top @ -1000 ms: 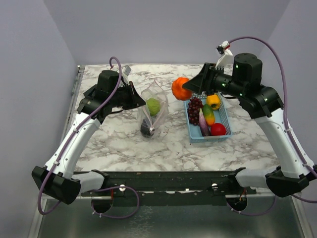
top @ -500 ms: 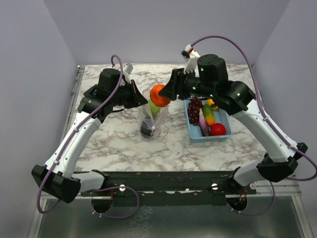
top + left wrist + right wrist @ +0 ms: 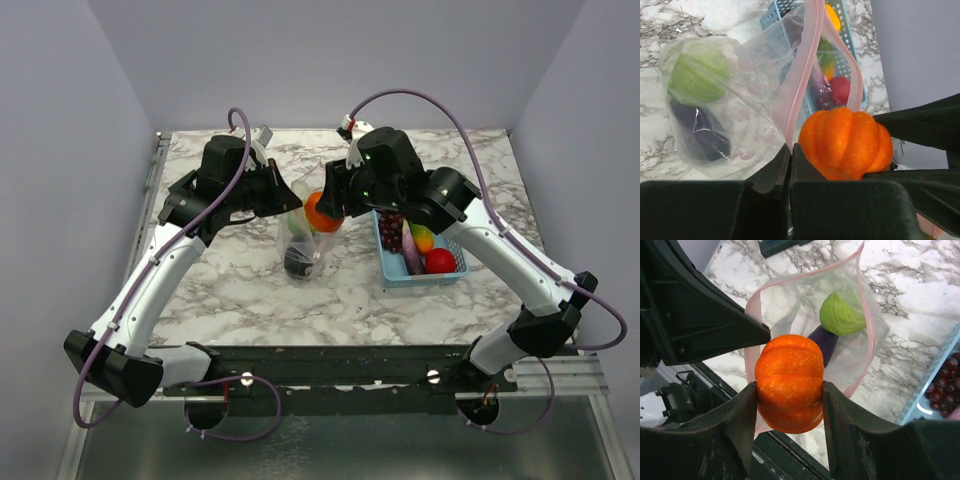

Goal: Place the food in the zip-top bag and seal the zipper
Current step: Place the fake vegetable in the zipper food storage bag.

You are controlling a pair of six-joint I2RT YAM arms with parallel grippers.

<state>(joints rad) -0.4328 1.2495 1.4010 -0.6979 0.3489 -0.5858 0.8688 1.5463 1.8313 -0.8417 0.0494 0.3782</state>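
**Top view.** My left gripper [image 3: 293,206] is pinched shut on the mouth edge of the bag [image 3: 300,250]. It holds the bag upright near the middle of the table [image 3: 240,290], slightly toward the left edge. My right gripper [image 3: 322,214] clamps the pumpkin [image 3: 316,208], with the jaws spread to the pumpkin's width, directly over the bag mouth. The basket [image 3: 398,277] sits toward the right edge and holds grapes [image 3: 392,228], a tomato [image 3: 440,261] and other pieces.

**Left wrist view.** My left fingers meet with no gap, and the zipper [image 3: 802,90] is trapped between them. From that point the two pink strips diverge, so the mouth is open. The pumpkin sits just beside my fingertips, between the strips. Inside the bag, a cabbage [image 3: 699,75] lies against an eggplant [image 3: 700,131].

**Right wrist view.** Both right fingers press the pumpkin's flanks. Beyond it the zipper forms an open loop, with cabbage and eggplant inside. I cannot tell whether the pumpkin has crossed the rim.
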